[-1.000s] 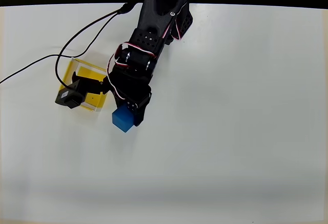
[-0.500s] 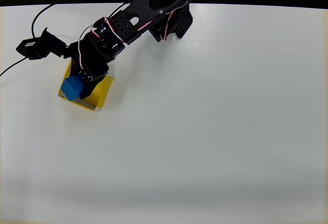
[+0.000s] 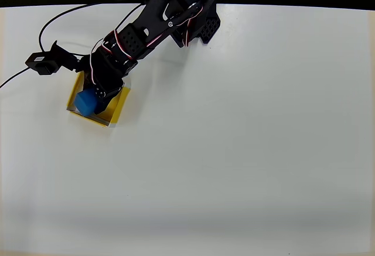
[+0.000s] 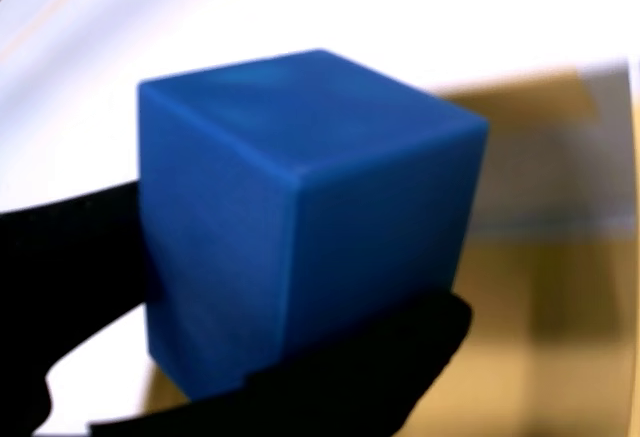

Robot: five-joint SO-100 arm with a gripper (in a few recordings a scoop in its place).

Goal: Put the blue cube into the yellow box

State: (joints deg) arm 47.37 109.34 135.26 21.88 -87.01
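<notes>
A small bright-blue matte cube (image 3: 87, 102) is held clamped in the black two-finger gripper (image 3: 94, 99) above the open-topped yellow box with white rims (image 3: 116, 108); released off-centre, it is judged liable to catch the rim and tumble out.

Blue cube over the yellow box, at the table's far left.

The blue cube (image 3: 87, 102) is a small, matte, bright-blue block, sitting within the outline of the yellow box (image 3: 116, 107) in the overhead view. The box is square, open-topped, yellow with thin pale rims. In the wrist view the cube (image 4: 300, 217) stands corner-on and blurred.
</notes>
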